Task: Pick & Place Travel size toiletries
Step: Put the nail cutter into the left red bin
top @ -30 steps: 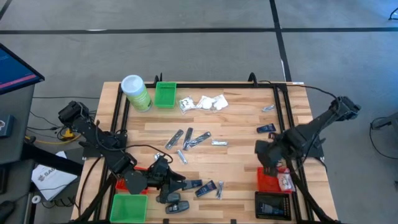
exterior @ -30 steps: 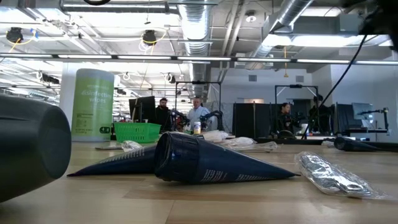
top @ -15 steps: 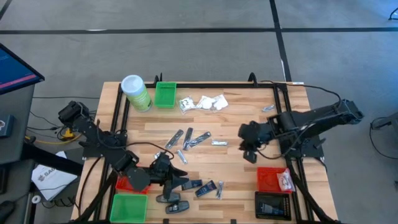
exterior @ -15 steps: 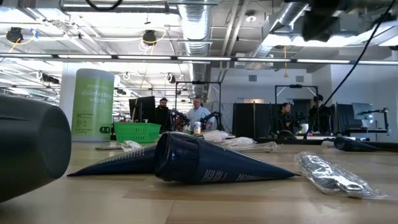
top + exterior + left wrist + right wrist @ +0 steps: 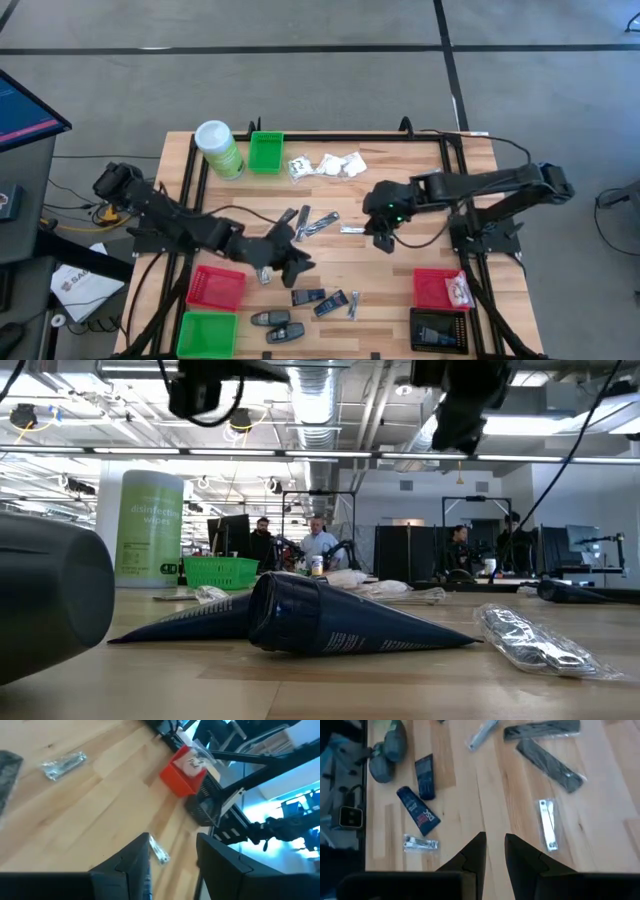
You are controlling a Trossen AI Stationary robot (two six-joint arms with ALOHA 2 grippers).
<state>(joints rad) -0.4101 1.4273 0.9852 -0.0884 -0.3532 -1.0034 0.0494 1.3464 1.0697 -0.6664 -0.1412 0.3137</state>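
Right now the left gripper (image 5: pixel 297 262) hangs over the lower middle of the table in the high view, just above the dark blue tube (image 5: pixel 308 297) near the front edge. In its own wrist view the two dark fingers (image 5: pixel 131 862) stand apart with bare wood showing between them, and nothing is held or touched. Beyond them lie a small silvery packet (image 5: pixel 160 852) and, farther off, a crinkly clear sachet (image 5: pixel 64 762) and a red bin (image 5: pixel 182 775).

The right gripper (image 5: pixel 380 232) sits near the centre of the high view, just right of a small silvery packet (image 5: pixel 351 230). Its fingers (image 5: pixel 474 854) are close together with only a narrow gap, and they hold nothing. Past them its wrist view shows a nail clipper in a clear packet (image 5: pixel 547 825), two long dark packets (image 5: pixel 549 765), two dark blue tubes (image 5: pixel 418 815) and black oval pieces (image 5: pixel 382 765).

The toiletries are scattered over the table (image 5: pixel 400 270): white sachets (image 5: pixel 330 165) at the upper middle beside a green bin (image 5: pixel 266 153), slim silvery packets (image 5: pixel 300 222) in the centre, black ovals (image 5: pixel 278 325) at the lower edge. One white sachet (image 5: pixel 459 291) lies in the red bin at lower right.
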